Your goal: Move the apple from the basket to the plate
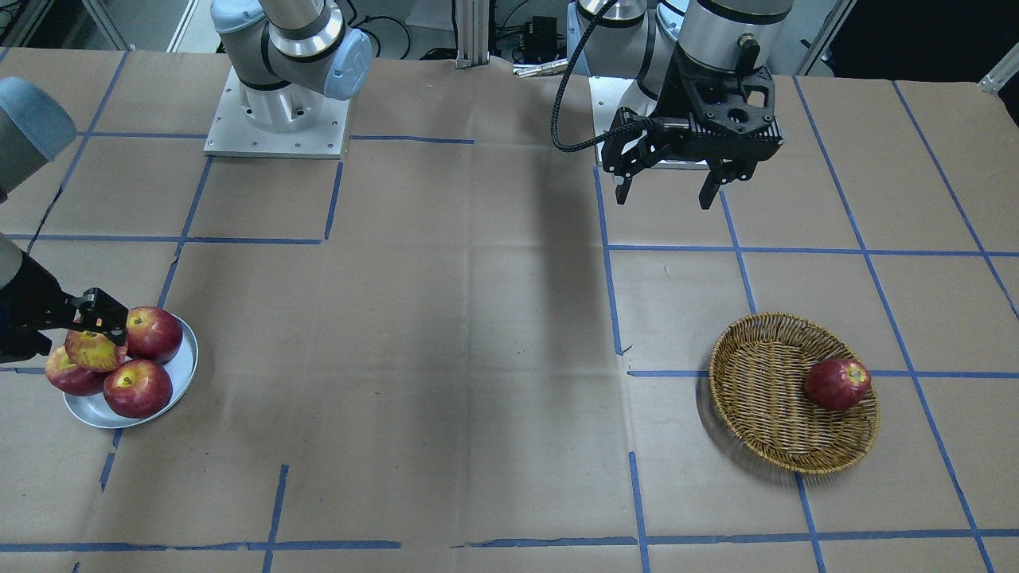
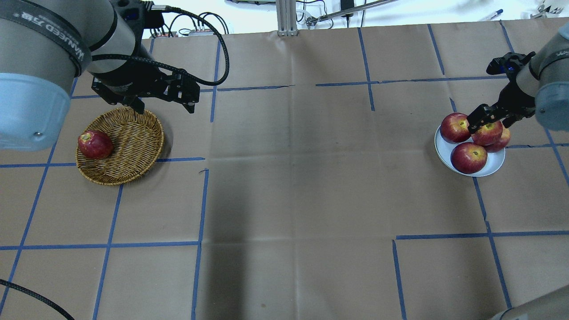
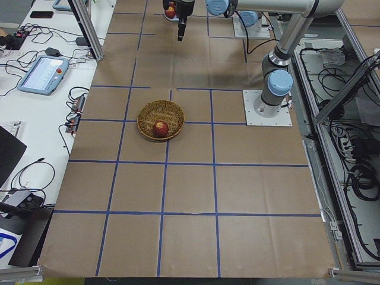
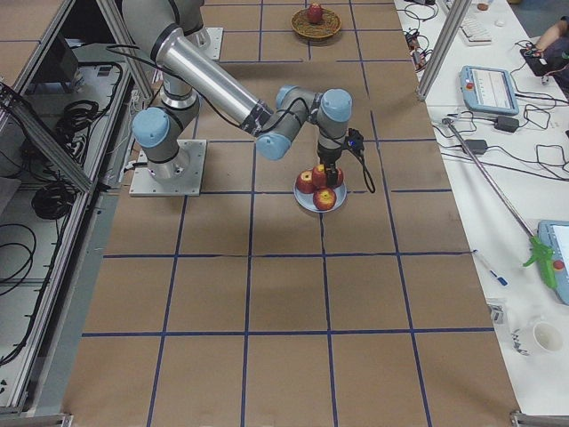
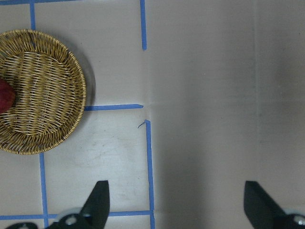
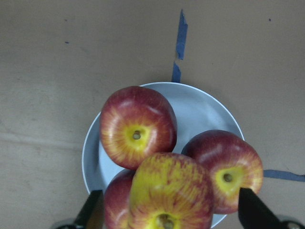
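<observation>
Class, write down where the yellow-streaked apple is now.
In the overhead view, far right: the apple sits on three darker apples on the plate, under the right gripper.

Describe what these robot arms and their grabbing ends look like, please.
Both arms are thick silver-grey tubes joined by rounded pale-blue caps, as the right arm shows. The left arm wears a black strap with white lettering, and a black braided cable loops to its tool. The left tool and right tool are black, each with two slim fingers.
</observation>
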You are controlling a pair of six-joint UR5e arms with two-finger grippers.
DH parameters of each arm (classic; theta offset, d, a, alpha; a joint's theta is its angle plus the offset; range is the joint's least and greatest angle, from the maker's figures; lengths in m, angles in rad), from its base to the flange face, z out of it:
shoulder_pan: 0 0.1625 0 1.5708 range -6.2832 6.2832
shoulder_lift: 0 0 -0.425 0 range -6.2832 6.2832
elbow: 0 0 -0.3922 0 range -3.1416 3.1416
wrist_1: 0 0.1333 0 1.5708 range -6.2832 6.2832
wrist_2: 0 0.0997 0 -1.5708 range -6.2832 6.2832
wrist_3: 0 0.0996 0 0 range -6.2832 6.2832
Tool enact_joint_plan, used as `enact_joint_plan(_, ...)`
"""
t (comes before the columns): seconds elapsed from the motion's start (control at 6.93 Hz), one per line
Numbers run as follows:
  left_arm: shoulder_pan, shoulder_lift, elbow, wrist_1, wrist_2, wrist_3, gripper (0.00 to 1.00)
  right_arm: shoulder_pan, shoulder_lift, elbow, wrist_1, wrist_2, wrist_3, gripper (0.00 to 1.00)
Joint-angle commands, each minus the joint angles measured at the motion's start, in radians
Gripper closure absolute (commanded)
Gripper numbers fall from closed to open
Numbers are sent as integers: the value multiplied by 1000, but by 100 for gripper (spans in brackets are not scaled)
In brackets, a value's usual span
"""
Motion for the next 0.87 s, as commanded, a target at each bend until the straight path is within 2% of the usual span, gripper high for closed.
enact_joint_plan(0.0,0,6,-4,-1,1,0,0,91,-103,-63,160,13,66,0)
enact_joint_plan(0.29,0,4,-5,-1,-1,0,0,208,-184,-115,321,0,216,0)
enact_joint_plan(0.58,0,6,-7,-2,-2,0,0,366,-234,-122,369,-37,457,0)
enact_joint_plan(0.72,0,4,-7,-1,-4,0,0,437,-243,-125,376,-46,519,0)
